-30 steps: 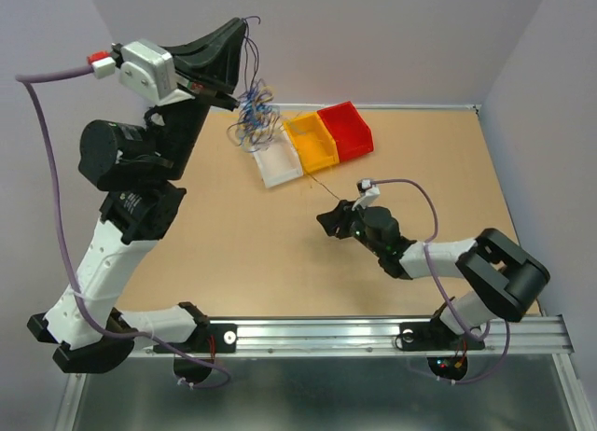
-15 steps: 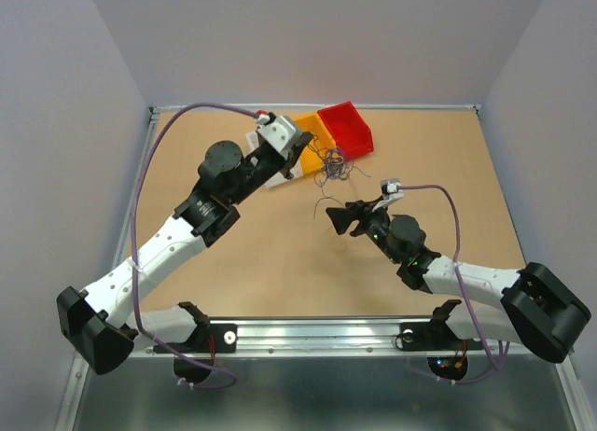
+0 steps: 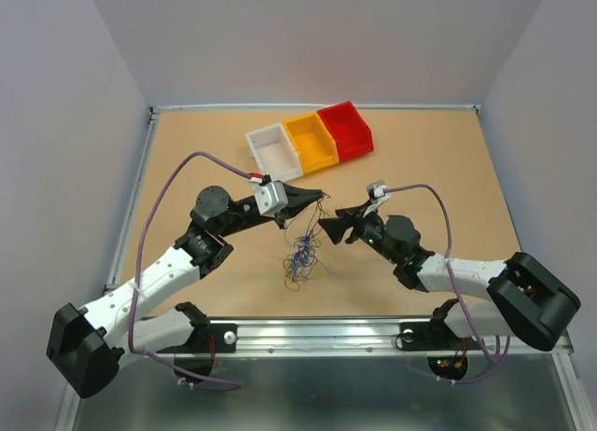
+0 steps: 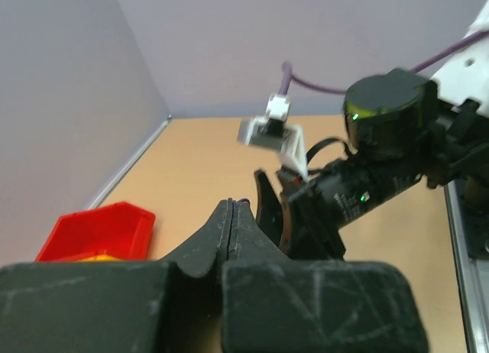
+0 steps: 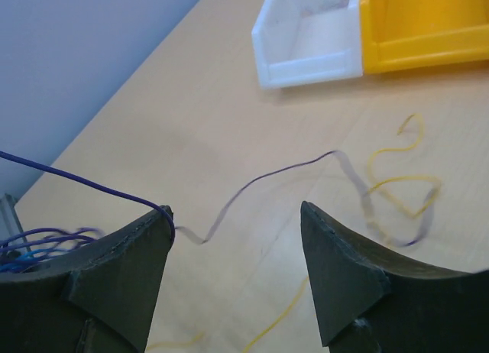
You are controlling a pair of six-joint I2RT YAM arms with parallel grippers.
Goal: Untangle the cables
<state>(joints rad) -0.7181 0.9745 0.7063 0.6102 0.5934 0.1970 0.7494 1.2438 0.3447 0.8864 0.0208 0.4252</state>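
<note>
The cables (image 3: pixel 300 256) are a tangle of thin blue, purple and yellow wires hanging in the air over the middle of the table. Strands rise from it to my left gripper (image 3: pixel 315 195), which is shut on them; a purple bit shows at its closed tips (image 4: pixel 244 202). My right gripper (image 3: pixel 330 228) stands open just right of the tangle, facing the left one. In the right wrist view a purple cable (image 5: pixel 76 182) runs over the left fingertip (image 5: pixel 162 215) of the open gripper (image 5: pixel 235 214). A loose purple wire (image 5: pixel 283 172) and a yellow wire (image 5: pixel 401 177) lie on the table beyond.
Three small bins stand in a row at the back: white (image 3: pixel 275 152), yellow (image 3: pixel 311 140) and red (image 3: pixel 347 130). The white bin (image 5: pixel 306 32) and yellow bin (image 5: pixel 428 24) are ahead of my right gripper. Metal rails edge the table.
My left arm has come down from high at the back left to above the table's middle, carrying the tangle with it. My right gripper has opened wider and shifted slightly left.
</note>
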